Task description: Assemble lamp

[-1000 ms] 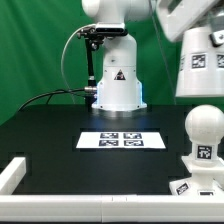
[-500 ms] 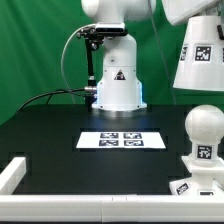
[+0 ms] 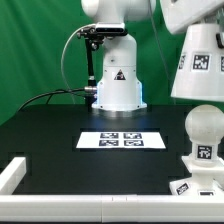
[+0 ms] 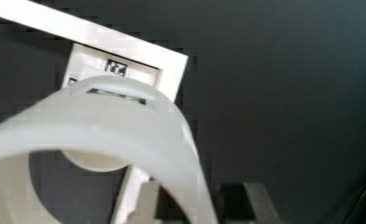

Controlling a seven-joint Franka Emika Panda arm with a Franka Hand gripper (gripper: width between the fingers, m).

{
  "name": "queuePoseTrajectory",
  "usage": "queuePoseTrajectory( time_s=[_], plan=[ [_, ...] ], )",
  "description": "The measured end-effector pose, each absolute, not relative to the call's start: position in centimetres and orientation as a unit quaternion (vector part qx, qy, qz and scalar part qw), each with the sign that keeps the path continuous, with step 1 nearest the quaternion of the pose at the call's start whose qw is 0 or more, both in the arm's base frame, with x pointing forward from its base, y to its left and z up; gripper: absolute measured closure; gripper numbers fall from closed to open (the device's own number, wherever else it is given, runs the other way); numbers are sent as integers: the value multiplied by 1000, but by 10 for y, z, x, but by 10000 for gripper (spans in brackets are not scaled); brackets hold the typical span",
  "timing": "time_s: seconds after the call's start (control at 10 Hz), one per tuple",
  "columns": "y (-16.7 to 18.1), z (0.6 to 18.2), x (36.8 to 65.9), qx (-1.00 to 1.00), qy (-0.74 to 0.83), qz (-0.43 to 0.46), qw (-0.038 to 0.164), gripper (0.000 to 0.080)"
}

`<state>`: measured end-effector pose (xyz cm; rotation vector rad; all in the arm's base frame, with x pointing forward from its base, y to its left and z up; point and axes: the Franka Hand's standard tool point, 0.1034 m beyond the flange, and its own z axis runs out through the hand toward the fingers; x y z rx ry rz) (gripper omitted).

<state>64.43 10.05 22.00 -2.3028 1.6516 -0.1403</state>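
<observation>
- Below the arm's wrist, at the exterior view's right edge, the cone shade (image 3: 199, 62) hangs in the air with its wide mouth down, directly above the rounded bulb (image 3: 203, 133), with a clear gap between them.
- The bulb stands upright on the angular base (image 3: 197, 180), near the table's front; only part of the base shows.
- Well off to the side of the carried shade, the marker board (image 3: 122, 140) lies flat on the black table (image 3: 50, 135), in front of the robot pedestal (image 3: 116, 78).
- The gripper itself is hidden here by the shade and the frame edge; I cannot tell from this view how its jaws stand.
- Right under the camera in the wrist view, the shade fills the lower left of the picture, with a pale rounded form showing through its opening that may be the bulb.
- A dark finger (image 4: 247, 198) shows beside the shade wall; the shade seems pinched, yet the contact is not visible.
- To do this well, I judge: centre the shade's mouth over the bulb first, keep its axis upright, then lower slowly.
- Risk: an off-centre descent could knock the bulb or tilt the base.
</observation>
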Motion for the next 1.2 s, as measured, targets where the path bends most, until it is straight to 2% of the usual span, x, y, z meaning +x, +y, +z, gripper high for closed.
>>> queuePoseTrajectory(
  time_s=[0.5, 0.7, 0.8, 0.9, 1.0, 1.1, 1.2],
  plan=[
    [110, 174, 638, -807, 574, -55, 126, 755],
    [109, 170, 638, -808, 574, -53, 123, 755],
    [109, 169, 638, -808, 574, -53, 123, 693],
    [109, 169, 638, -807, 574, -53, 123, 510],
    [109, 169, 638, -807, 574, -53, 123, 510],
    [109, 169, 638, -807, 575, -53, 123, 357],
    [109, 169, 638, -807, 574, -53, 123, 357]
  ],
)
